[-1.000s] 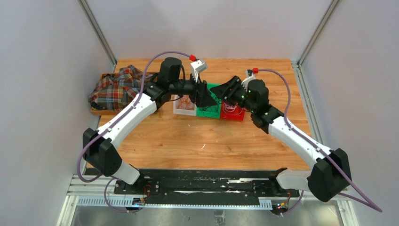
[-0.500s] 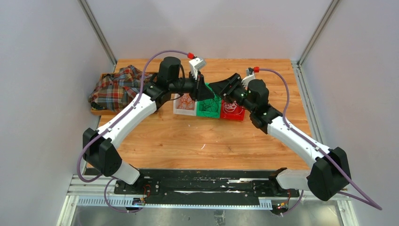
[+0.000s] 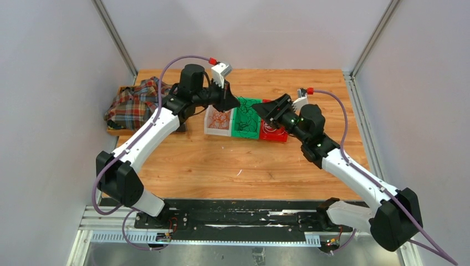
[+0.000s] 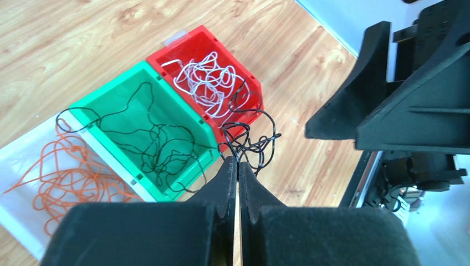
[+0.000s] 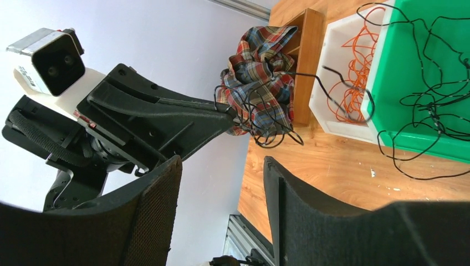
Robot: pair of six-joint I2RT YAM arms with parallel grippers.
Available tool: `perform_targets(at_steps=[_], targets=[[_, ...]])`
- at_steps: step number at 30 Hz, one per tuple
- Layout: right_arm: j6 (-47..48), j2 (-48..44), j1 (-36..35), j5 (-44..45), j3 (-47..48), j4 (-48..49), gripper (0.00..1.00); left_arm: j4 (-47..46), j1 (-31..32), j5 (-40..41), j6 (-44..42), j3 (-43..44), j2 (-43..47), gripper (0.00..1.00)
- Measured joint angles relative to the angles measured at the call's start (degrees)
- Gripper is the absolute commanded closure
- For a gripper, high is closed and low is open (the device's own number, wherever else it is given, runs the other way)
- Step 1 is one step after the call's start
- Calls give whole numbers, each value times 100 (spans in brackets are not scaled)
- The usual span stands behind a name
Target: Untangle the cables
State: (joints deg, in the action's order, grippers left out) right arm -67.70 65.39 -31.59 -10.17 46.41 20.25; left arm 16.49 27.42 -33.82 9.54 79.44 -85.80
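Wooden worktop (image 3: 221, 166) carries three bins side by side: the white bin (image 4: 16, 160) holds the orange cable (image 4: 61, 172), the green bin (image 4: 111, 86) most of the black cable (image 4: 252, 141), the red bin (image 4: 191, 44) the white cable (image 4: 202, 80). Above them the left end effector (image 4: 238, 160), fingers pressed together, pinches a strand of the black cable (its loops spill over the green bin's edge). Close by, the right end effector (image 5: 223, 160) hovers with fingers spread, holding nothing.
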Motion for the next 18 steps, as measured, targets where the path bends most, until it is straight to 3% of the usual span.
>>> perform_targets(at_steps=[15, 18], targets=[[409, -1082, 669, 26, -417, -861, 38, 157, -17, 557, -688, 262, -433, 99], [612, -1246, 846, 31, -417, -1137, 36, 164, -17, 868, -876, 435, -879, 90]])
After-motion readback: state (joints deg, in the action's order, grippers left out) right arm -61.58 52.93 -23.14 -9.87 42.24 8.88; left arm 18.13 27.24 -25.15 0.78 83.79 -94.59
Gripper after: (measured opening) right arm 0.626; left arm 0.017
